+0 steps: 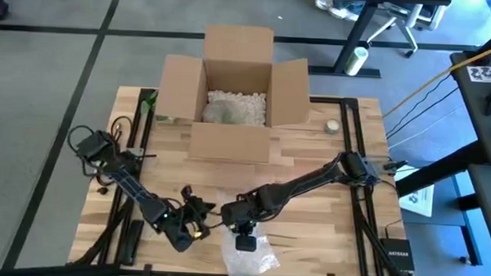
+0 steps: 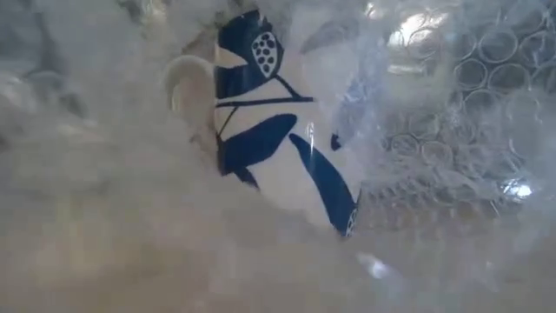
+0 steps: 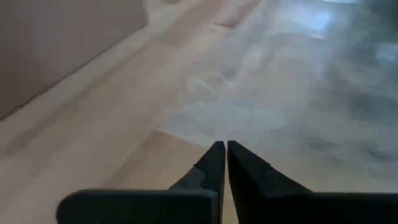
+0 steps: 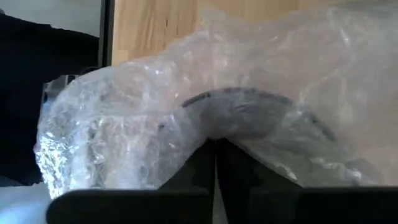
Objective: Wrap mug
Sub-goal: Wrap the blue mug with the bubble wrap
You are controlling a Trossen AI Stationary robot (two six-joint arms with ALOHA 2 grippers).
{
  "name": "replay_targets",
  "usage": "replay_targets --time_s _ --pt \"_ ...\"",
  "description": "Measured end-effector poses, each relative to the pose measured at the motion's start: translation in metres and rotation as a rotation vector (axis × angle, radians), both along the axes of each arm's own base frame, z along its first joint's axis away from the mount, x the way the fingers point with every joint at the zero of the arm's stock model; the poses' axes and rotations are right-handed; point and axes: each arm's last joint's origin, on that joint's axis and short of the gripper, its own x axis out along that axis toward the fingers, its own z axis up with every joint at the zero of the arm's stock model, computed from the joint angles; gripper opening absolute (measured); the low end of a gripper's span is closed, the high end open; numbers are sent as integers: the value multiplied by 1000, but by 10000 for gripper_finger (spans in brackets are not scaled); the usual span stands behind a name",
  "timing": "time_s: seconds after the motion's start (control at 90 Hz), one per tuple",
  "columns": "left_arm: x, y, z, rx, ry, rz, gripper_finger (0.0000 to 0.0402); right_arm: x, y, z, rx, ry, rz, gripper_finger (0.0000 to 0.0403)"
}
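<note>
From above I see both arms reaching in to the near middle of the wooden desk (image 1: 308, 214), where a sheet of bubble wrap (image 1: 250, 251) lies crumpled at the front edge. My right gripper (image 1: 244, 236) sits on the top of that wrap; in its own wrist view the two dark fingers (image 4: 205, 168) meet with no gap, pinched on a fold of the bubble wrap (image 4: 249, 118), and a dark curved rim shows through the plastic just beyond them. My left gripper (image 1: 195, 221) is just beside the wrap on its left side; its fingers (image 3: 214, 165) are pressed together over bare wood at the edge of a hazy sheet of wrap (image 3: 280, 93), and I cannot tell whether any plastic is caught between them. The mug (image 2: 278, 130) shows only in the low view: white with dark blue leaf-like markings and a pale handle, tilted and lying inside the bubble wrap (image 2: 452, 122), with folds of plastic in front of it and behind it. From above I cannot make the mug out under the wrap and the right gripper. At the far side of the desk stands an open cardboard box (image 1: 236, 97) with its flaps spread and pale packing filler (image 1: 234, 106) inside. A small round white object (image 1: 333, 125) rests on the desk near the box's right flap.
</note>
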Motion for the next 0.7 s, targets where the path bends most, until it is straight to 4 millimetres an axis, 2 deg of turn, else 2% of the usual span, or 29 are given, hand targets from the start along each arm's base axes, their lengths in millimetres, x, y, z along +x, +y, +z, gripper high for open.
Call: replay_targets --time_s 0.411,0.7 --pt "23 -23 33 68 -222 -236 0 1 -1 1 -7 -18 21 0" --pt "24 -32 37 -39 -235 -415 0 1 -1 2 -5 -22 21 0"
